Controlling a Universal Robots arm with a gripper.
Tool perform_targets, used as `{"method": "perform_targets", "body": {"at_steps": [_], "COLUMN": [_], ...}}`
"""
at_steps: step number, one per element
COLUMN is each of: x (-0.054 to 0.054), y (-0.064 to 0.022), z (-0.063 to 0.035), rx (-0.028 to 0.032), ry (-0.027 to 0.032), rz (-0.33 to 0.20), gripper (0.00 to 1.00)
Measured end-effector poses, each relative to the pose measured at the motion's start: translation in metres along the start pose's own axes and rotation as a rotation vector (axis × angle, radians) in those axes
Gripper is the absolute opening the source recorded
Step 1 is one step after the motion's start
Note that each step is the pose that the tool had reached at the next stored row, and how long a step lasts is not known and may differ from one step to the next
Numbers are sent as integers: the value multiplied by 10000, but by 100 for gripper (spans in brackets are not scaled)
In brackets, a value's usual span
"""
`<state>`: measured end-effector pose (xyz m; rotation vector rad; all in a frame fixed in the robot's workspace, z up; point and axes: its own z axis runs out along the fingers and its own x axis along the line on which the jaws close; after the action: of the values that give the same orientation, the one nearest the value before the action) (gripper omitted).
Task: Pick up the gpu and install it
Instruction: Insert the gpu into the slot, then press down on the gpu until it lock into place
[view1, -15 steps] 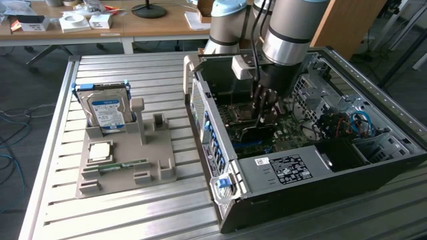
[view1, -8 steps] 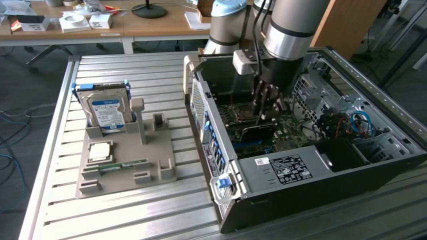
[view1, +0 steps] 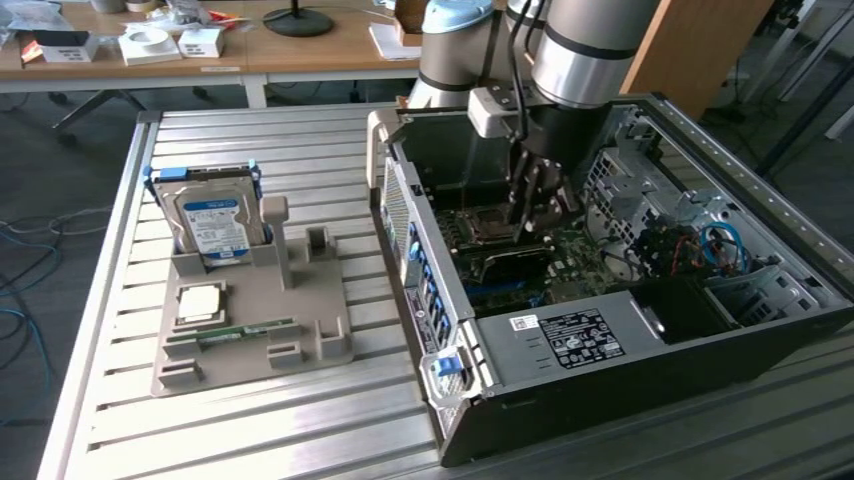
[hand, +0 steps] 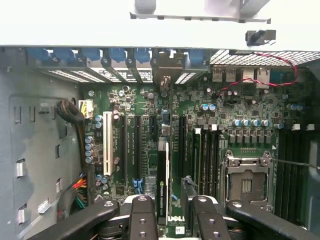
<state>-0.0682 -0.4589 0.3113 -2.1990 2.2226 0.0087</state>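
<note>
My gripper (view1: 541, 205) reaches down into the open computer case (view1: 601, 340), over the green motherboard (view1: 574, 265). In the wrist view the gpu (hand: 163, 185) appears edge-on as a thin dark and green card standing upright between my two fingers (hand: 142, 220). My gripper (hand: 171, 201) is part open around the gpu. The card runs in line with the long black expansion slots (hand: 136, 145), and its metal end bracket (hand: 165, 75) sits at the row of rear slot openings. Whether the card's edge is down in a slot I cannot tell.
A grey holder (view1: 254, 320) on the slatted table carries a silver hard drive with a blue label (view1: 214, 220), a square chip (view1: 200, 300) and a narrow green RAM stick (view1: 247, 330). The CPU socket (hand: 247, 182), red wires (hand: 270, 62) and case walls lie near the gripper.
</note>
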Motion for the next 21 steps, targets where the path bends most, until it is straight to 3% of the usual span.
{"method": "perform_targets", "body": {"at_steps": [21], "x": [0], "y": [0], "z": [-1], "rx": [0], "ry": [0], "rz": [0], "gripper": [34]}}
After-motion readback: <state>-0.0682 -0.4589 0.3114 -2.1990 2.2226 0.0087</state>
